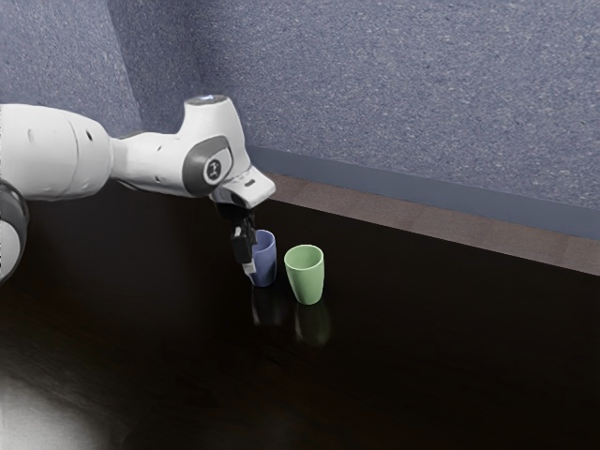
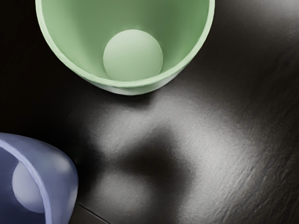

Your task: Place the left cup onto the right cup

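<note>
The dark, glossy tabletop (image 1: 394, 375) fills the near part of the scene, and both cups throw faint reflections onto it. Farther back stand the two cups, upright and just beside each other with a narrow gap between them: the blue cup (image 1: 266, 258) on the exterior view's left and the green cup (image 1: 305, 273) on its right, slightly nearer.

The white arm (image 1: 141, 164) reaches in from the exterior view's left, with the end effector (image 1: 246, 251) pointing down at the blue cup's left rim. That fits a grasp on the cup's wall, which would leave its base free to go into the other cup. I cannot tell whether the end effector has closed on the wall, or whether the cup's base is on the tabletop or just off it.

In the wrist view the blue cup's rim (image 2: 42, 182) sits right under the hand, and the green cup (image 2: 93, 51) shows its open mouth and empty bottom beyond it. The target is therefore clear to receive a cup. The task looks to be at the grasping stage, with lifting and stacking not yet done.
</note>
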You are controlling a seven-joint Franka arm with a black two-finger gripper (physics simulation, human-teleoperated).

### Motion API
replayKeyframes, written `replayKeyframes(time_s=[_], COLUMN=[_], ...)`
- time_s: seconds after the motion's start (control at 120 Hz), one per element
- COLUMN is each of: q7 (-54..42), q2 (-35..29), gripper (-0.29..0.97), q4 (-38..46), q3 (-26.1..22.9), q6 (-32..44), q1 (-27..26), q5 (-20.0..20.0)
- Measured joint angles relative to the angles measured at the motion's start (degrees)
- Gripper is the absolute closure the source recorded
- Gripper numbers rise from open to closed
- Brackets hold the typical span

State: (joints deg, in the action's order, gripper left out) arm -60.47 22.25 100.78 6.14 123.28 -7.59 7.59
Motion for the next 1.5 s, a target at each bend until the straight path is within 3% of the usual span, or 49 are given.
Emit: replayKeyframes(time_s=[1.5], q7=[-4.3], q2=[4.3], gripper=[0.02], q4=[-2.9], q3=[0.1], q6=[2.9], q1=[1.6], q5=[0.1])
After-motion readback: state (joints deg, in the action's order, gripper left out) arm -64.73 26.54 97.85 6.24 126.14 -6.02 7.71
